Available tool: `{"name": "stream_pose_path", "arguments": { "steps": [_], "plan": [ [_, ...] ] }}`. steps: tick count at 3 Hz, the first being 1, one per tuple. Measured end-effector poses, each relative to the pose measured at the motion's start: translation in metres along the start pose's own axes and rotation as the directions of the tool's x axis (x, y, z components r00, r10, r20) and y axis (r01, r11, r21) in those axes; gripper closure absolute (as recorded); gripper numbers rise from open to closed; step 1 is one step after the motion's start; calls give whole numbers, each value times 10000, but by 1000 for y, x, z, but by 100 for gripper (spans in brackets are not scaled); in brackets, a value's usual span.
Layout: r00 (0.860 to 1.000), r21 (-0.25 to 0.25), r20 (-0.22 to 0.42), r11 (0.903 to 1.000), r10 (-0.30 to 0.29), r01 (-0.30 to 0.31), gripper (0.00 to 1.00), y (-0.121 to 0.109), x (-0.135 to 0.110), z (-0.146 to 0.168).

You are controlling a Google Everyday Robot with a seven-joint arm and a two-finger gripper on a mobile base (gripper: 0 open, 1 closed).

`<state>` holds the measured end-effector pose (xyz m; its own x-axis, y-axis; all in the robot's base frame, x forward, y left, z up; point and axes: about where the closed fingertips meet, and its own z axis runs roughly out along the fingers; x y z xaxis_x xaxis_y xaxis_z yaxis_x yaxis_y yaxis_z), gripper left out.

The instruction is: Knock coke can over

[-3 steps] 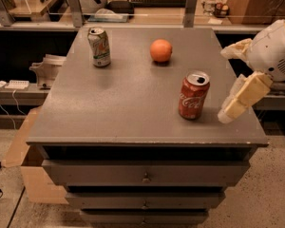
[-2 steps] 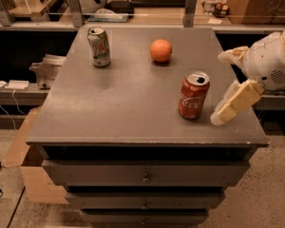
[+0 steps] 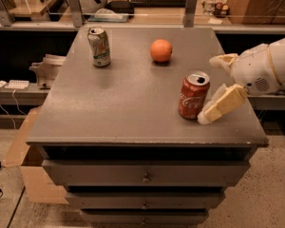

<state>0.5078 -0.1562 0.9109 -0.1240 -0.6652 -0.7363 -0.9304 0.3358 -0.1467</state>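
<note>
Red coke can (image 3: 194,95) upright near table (image 3: 133,113) edge | gripper (image 3: 212,89) beside it, fingers spread (holding nothing)

The red coke can (image 3: 194,95) is seen upright on the table (image 3: 133,103). The gripper (image 3: 213,90) is held spread just beside it.

The grey worktop (image 3: 128,113) fills the centre of the frame. A pale white-green can (image 3: 99,46) stands upright at its upper left. An orange (image 3: 161,50) rests at upper centre, well apart from that can. Drawers (image 3: 143,177) with small knobs sit below the front edge. A cardboard box (image 3: 26,175) is at lower left. The gripper (image 3: 210,90) is at the worktop's right edge.
</note>
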Motion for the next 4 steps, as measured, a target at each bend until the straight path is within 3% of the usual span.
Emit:
{"name": "stream_pose_path", "arguments": {
  "steps": [3, 4],
  "plan": [
    [9929, -250, 1086, 9987, 478, -454, 0, -8, 3, 27],
    [9887, -353, 1328, 9973, 688, -646, 15, -9, 9, 33]
  ]
}}
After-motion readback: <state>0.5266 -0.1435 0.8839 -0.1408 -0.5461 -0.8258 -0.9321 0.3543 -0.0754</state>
